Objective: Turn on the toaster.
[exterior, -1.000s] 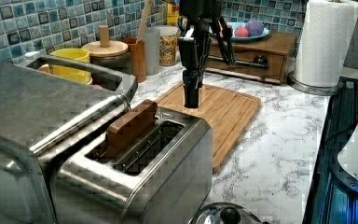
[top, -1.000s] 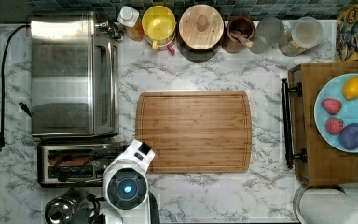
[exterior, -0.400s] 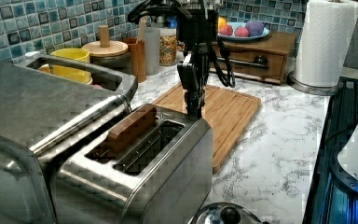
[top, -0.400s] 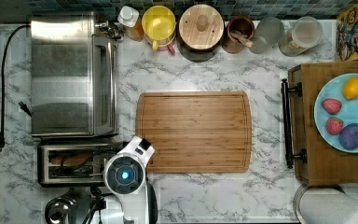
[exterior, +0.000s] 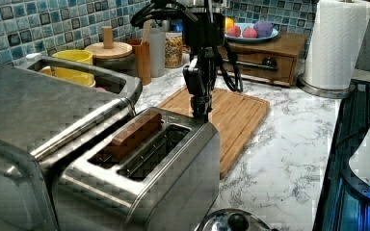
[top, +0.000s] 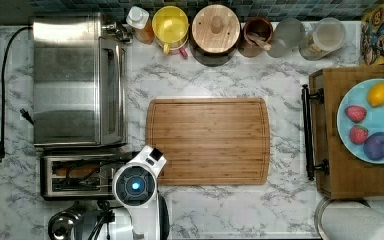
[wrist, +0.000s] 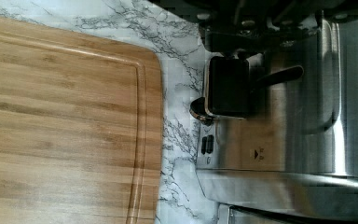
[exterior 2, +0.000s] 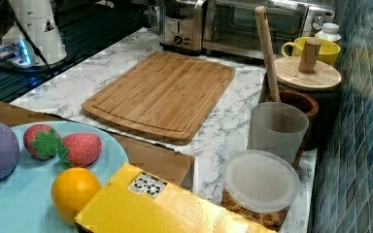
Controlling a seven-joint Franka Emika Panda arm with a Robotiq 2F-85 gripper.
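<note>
Toaster [exterior: 144, 168], a brown slice [exterior: 137, 130] standing in one slot, sits on the marble worktop [top: 220, 75] beside the oven [top: 75, 80], between it and a kettle [top: 65, 225] in the top view. The arm's claw [exterior: 201, 108] hangs at the toaster's end nearest the cutting board [top: 207, 141]; whether its fingers are parted or closed cannot be told. In the wrist view a dark pad [wrist: 227, 86] lies against that steel end.

A bamboo cutting board [top: 208, 141] is lying mid-counter; fruit, perhaps toys, is sitting on a blue plate [top: 380, 130] atop a wooden drawer box [top: 330, 170].
</note>
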